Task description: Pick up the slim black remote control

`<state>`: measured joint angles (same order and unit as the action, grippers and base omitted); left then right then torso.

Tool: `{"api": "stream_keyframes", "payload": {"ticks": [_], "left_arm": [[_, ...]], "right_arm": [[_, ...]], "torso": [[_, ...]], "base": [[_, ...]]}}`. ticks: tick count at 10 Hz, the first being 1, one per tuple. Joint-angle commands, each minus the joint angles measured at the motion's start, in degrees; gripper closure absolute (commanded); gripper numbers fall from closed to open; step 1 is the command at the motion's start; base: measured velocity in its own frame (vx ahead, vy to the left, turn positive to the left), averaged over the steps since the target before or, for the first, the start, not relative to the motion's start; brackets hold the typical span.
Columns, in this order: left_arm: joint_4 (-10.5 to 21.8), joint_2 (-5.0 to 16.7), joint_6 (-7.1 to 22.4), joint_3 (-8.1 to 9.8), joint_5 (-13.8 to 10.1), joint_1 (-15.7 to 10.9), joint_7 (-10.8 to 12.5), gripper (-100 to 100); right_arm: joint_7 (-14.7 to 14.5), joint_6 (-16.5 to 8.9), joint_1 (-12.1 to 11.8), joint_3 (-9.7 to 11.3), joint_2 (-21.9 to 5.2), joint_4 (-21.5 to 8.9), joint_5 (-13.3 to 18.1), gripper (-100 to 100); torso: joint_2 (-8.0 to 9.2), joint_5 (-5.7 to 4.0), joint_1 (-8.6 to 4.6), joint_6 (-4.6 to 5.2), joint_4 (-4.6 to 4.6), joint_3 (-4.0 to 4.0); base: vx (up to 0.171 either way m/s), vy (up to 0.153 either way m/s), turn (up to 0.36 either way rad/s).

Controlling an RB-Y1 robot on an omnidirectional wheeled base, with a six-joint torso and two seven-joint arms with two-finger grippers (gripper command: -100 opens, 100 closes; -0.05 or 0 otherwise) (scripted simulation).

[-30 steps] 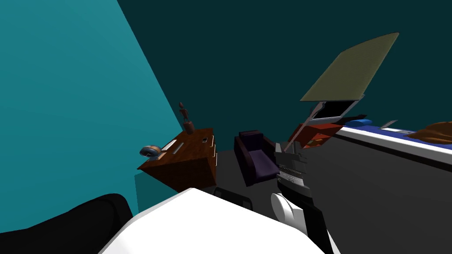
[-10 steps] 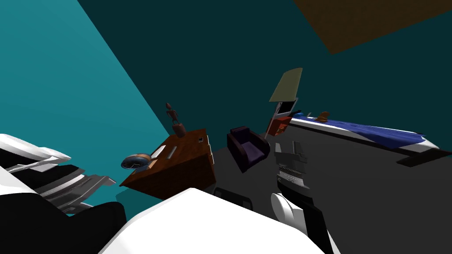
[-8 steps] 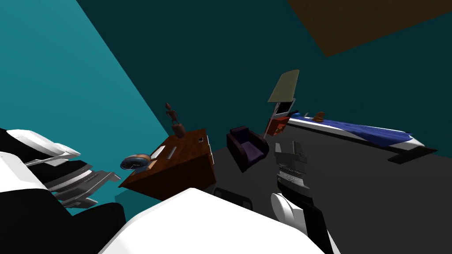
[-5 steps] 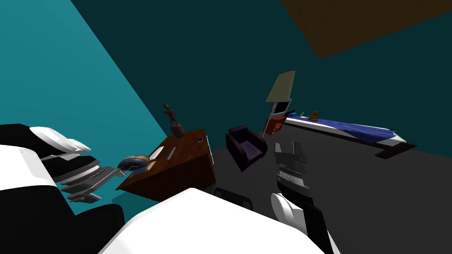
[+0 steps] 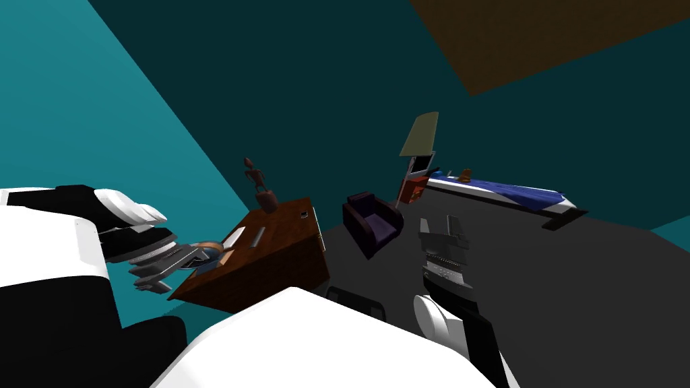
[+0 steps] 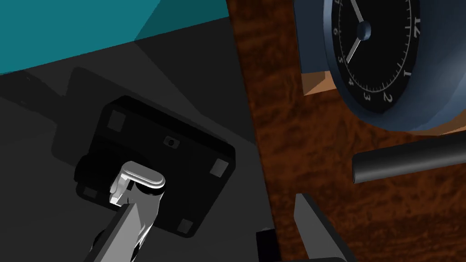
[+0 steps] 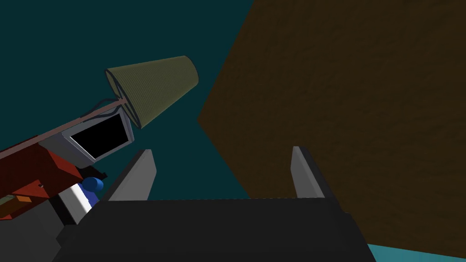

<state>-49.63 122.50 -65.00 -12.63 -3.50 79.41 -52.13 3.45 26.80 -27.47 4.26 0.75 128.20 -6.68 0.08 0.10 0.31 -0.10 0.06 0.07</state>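
Note:
A slim black bar, the remote (image 6: 409,159), lies on the brown wooden dresser top (image 6: 318,150) next to a round dark-blue clock (image 6: 377,50). My left gripper (image 6: 216,191) is open and hovers over the dresser's edge, one finger over the dark floor and the other over the wood, a short way from the remote's end. In the head view the left gripper (image 5: 165,263) is at the dresser's (image 5: 269,259) near left corner, partly covering the clock (image 5: 209,250). Two slim strips (image 5: 234,237) lie just beyond the clock. My right gripper (image 5: 441,232) is open and held in front of my chest.
A small figurine (image 5: 259,185) stands at the dresser's far corner and a small dark item (image 5: 304,215) lies near its right edge. Beyond are a dark purple armchair (image 5: 370,222), a floor lamp (image 5: 419,135) and a blue-covered bed (image 5: 502,192). A teal wall (image 5: 101,121) runs along the left.
My left arm has swung in from the left and its gripper has reached the clock corner of the dresser. The head view has also shifted, and the right arm has kept its pose.

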Motion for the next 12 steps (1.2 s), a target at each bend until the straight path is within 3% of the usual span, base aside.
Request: {"api": "stream_keyframes", "payload": {"ticks": [1,2,3,4,5,6,7,8,9,10,11,12], "left_arm": [[0.83,2.83,-0.87,2.58,-0.48,2.69,-2.86,-100],[0.83,2.83,-0.87,2.58,-0.48,2.69,-4.2,-100],[1.3,5.14,-1.25,4.59,-0.91,4.82,-6.17,-100],[1.3,5.18,-1.25,4.59,-0.91,4.82,-7.48,-100],[1.8,7.4,-1.57,6.56,-1.34,6.91,-9.33,-100],[1.8,7.4,-1.57,6.56,-1.34,6.91,-10.7,-100],[2.33,9.5,-1.84,8.5,-1.76,8.95,-12.44,-100],[2.33,9.5,-1.84,8.5,-1.76,8.95,-13.84,-100],[2.87,11.46,-2.06,10.39,-2.18,10.94,-15.74,-100],[2.87,11.46,-2.06,10.39,-2.18,10.94,-16.88,-100],[3.43,13.3,-2.24,12.23,-2.6,12.86,-18.75,-100],[3.43,13.3,-2.24,12.23,-2.6,12.86,-19.82,-100]], "right_arm": [[0.0,0.0,0.0,0.0,0.0,0.0,0.0,0],[0.0,0.0,0.01,0.0,0.0,0.0,0.0,0],[0.0,0.0,0.0,0.0,0.0,0.0,0.0,0],[0.0,0.0,0.0,0.0,0.0,0.0,0.0,0],[0.0,0.0,0.0,0.0,0.0,0.0,0.0,0],[0.0,0.0,0.0,0.0,0.0,0.0,0.0,0],[0.0,0.0,0.0,0.0,0.0,0.0,0.0,0],[0.0,0.0,0.0,0.0,-0.01,0.0,0.0,0],[0.0,0.0,0.0,0.0,0.0,0.0,0.0,0],[0.0,0.0,0.0,0.0,0.0,0.0,0.0,0],[0.0,0.0,-0.01,0.0,0.0,0.0,0.0,0],[0.0,0.0,0.0,0.0,0.0,0.0,0.0,0]], "torso": [[0.0,0.0,0.0,0.0,0.0,0.0],[0.02,0.0,0.01,0.04,0.0,0.01],[0.01,0.01,0.03,0.0,0.0,0.01],[-0.01,0.03,0.11,0.04,-0.01,-0.01],[-0.01,0.02,0.07,0.0,0.0,0.0],[0.0,0.02,0.07,0.04,-0.01,0.0],[0.0,0.02,0.08,-0.02,0.01,0.01],[-0.03,0.05,0.21,0.02,-0.01,-0.02],[-0.06,0.05,0.17,-0.02,-0.01,-0.03],[-0.07,0.04,0.12,0.02,-0.02,-0.04],[-0.08,0.03,0.08,-0.04,-0.01,-0.04],[-0.07,0.04,0.15,0.01,-0.02,-0.04]], "base": [[-0.056,0.05,-0.112],[-0.046,0.055,-0.082],[-0.046,0.079,-0.112],[-0.044,0.062,-0.107],[-0.055,0.061,-0.133],[-0.047,0.067,-0.083],[-0.038,0.103,-0.113],[-0.03,0.084,-0.089],[-0.033,0.069,-0.118],[-0.027,0.061,-0.062],[-0.036,0.084,-0.094],[-0.037,0.07,-0.073]]}}
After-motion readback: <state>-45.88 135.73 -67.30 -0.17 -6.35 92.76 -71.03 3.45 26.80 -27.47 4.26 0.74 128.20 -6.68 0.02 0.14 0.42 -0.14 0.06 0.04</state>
